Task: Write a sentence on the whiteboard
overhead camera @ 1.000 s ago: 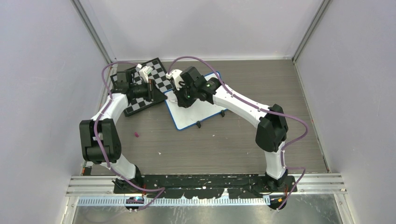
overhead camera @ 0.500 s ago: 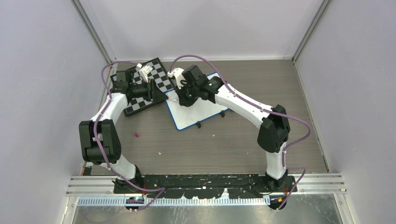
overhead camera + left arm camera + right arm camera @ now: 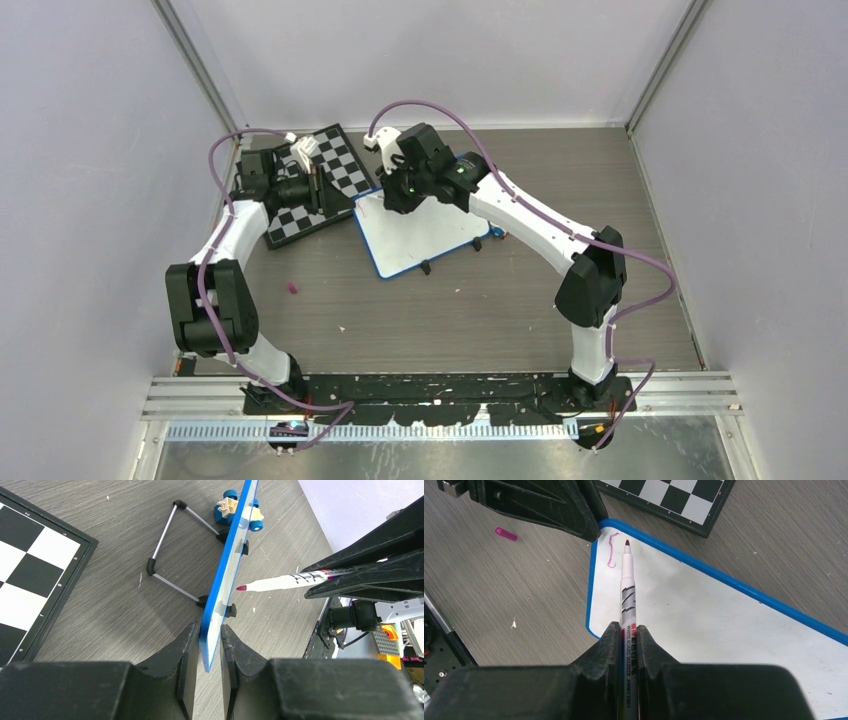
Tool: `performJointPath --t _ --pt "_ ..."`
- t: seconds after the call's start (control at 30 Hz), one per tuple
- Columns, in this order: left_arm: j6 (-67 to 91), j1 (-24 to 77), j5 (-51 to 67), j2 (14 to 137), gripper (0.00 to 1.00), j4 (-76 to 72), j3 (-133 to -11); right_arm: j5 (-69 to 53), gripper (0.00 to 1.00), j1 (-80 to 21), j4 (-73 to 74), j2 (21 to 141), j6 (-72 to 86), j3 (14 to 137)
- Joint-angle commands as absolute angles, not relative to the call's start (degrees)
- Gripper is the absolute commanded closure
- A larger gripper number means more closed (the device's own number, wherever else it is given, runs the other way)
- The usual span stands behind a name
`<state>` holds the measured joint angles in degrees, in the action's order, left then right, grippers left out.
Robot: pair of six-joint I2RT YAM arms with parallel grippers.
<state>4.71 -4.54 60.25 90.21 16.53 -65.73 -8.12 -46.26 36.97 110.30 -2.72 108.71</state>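
Both arms have moved up toward 12 o'clock on the table, the right one more. It has lifted the pen point(image 3: 628, 590) a little near the board's far left corner.

On the left, the chessboard point(image 3: 350, 165) lies at 10 o'clock from the board point(image 3: 425, 235). The left gripper point(image 3: 207, 630) reaches over it and stands slightly open around the board's blue corner, one jaw on each side. The board sits in the middle of the table, turned a bit sideways. A pink cap point(image 3: 293, 289) lies on the table at 8 o'clock from it, well apart.

On the right, the right gripper point(image 3: 628, 630) is clamped on the pen, which points to 12 o'clock in its own camera. The red tip is just off the white face, not touching. A small pink squiggle point(image 3: 611, 550) sits at 9 o'clock from the tip, just beside it. I think the sentence has only just begun.

What could go wrong?
- The tip is very near the blue edge, so a stroke toward 9 o'clock could run off the board.
- It could also bump the left jaws close by.
- The left gripper is only around one corner, so a hard push could make the board twist or slip.
- If the tip stays lifted, no line will show.
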Motion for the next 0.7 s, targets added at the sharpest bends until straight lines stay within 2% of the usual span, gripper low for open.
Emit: performJointPath --t 0.0,0.37,0.67 --pt "5.1 -4.8 61.6 89.9 0.77 13.8 -65.4 -8.4 1.0 -46.1 37.0 111.2 -2.0 112.3" --pt "4.8 -4.2 61.2 90.4 0.8 13.5 -65.3 -9.6 1.0 -46.1 38.1 112.1 -2.1 111.2" --pt "4.4 -3.5 60.9 90.1 0.91 13.5 -65.1 -8.3 1.0 -46.2 37.3 112.7 -1.8 111.5"
